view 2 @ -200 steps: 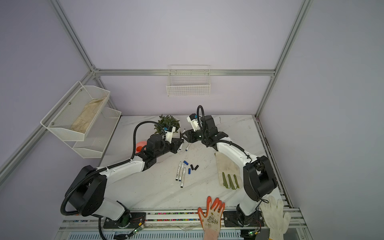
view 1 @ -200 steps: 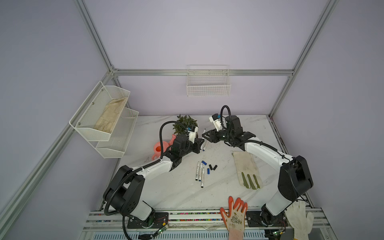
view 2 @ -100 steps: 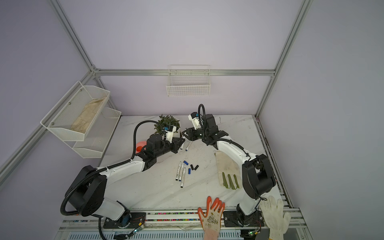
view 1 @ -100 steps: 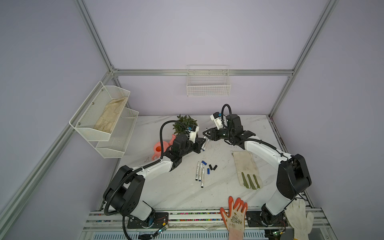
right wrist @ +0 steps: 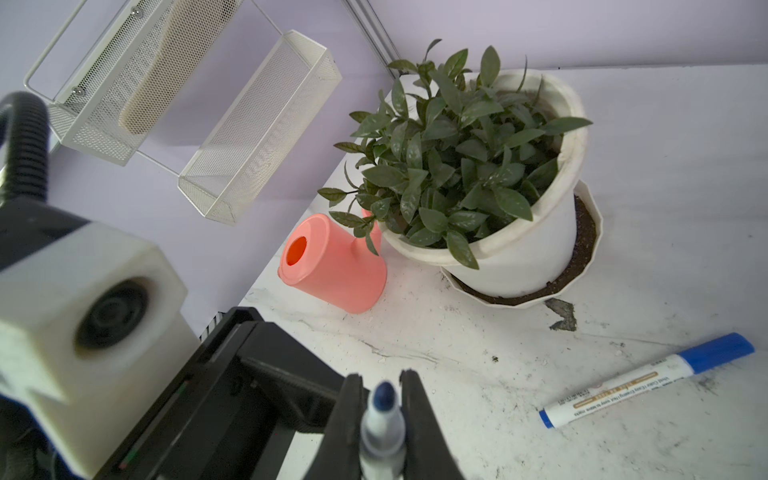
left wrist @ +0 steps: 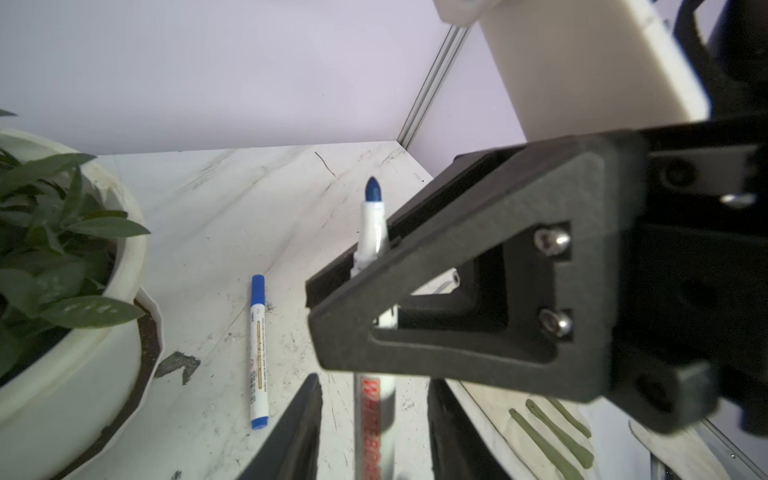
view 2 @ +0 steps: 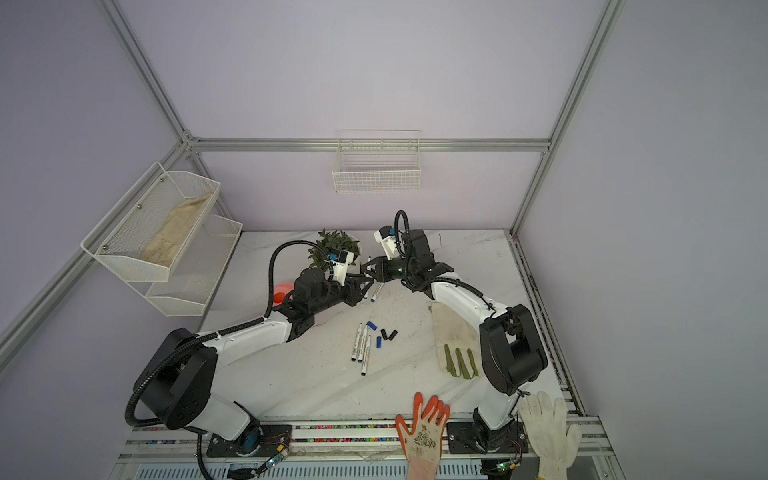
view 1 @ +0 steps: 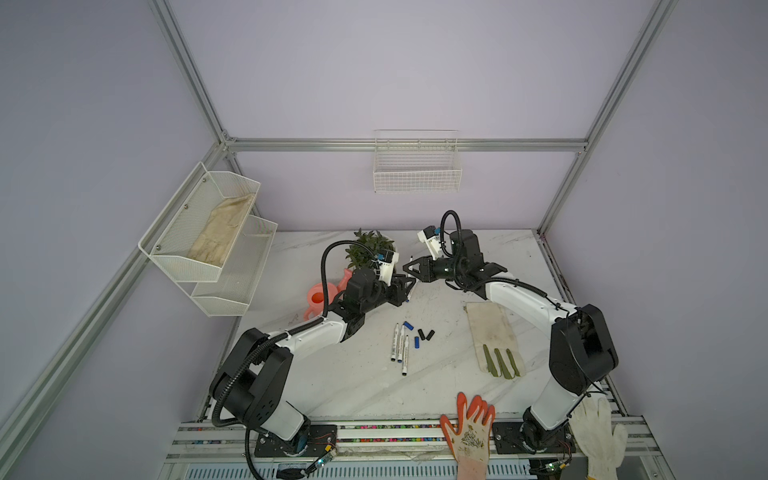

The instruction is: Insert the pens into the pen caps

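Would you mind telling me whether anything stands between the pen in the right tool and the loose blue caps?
Yes: the left tool, open around the uncapped pen, sits between it and the blue caps.

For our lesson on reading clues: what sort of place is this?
Probably a robotics lab test cell: the left arm and right arm mounted by a marble-look table, an aluminium frame enclosing it, and staged props like the potted plant.

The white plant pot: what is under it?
A white scalloped saucer sits under the plant pot, with dark soil in it. The table beneath the saucer is bare.
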You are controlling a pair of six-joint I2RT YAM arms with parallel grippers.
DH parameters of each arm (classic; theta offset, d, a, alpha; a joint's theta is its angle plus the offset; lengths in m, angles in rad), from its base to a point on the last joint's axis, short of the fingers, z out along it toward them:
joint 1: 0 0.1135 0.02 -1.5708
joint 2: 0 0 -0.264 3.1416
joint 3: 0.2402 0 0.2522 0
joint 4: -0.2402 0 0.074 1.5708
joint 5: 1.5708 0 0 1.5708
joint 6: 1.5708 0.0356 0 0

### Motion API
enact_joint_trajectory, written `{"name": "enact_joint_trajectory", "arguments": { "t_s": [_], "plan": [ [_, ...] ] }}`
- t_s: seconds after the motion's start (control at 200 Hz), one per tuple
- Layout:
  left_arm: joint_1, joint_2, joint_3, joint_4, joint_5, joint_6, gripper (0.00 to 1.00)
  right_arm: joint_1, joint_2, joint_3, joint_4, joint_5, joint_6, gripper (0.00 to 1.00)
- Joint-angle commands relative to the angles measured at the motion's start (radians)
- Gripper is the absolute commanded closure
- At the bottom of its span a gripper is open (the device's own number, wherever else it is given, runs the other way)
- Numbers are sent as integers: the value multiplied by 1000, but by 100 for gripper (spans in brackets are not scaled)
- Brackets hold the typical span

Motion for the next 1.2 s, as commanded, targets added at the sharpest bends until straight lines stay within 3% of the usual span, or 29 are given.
{"name": "enact_joint_trajectory", "arguments": {
  "t_s": [0.0,0.475,0.545,0.725,0.785,0.88,0.95,1.085,1.195],
  "plan": [
    [0,26,16,24,27,4,54,-1,-32,-10,22,-27,4,100],
    [0,48,51,73,97,3,67,-12,-33,-26,13,-9,4,100],
    [1,38,47,76,101,2,73,-12,-29,-24,13,-12,4,100],
    [13,25,33,88,110,-26,100,-11,-17,-20,1,-6,3,100],
    [25,20,19,103,99,-55,100,-12,-14,-18,-19,1,-9,98],
    [46,10,-7,103,-3,-125,100,-5,-8,-16,-80,37,-56,74],
    [55,-2,-27,64,-151,-178,100,5,-4,-33,-109,70,-69,65],
    [57,-30,-63,-1,-341,-215,100,65,1,-81,-178,201,-132,62],
    [58,-53,-83,-39,-408,-220,100,131,35,-99,-256,327,-195,62]
  ]
}}
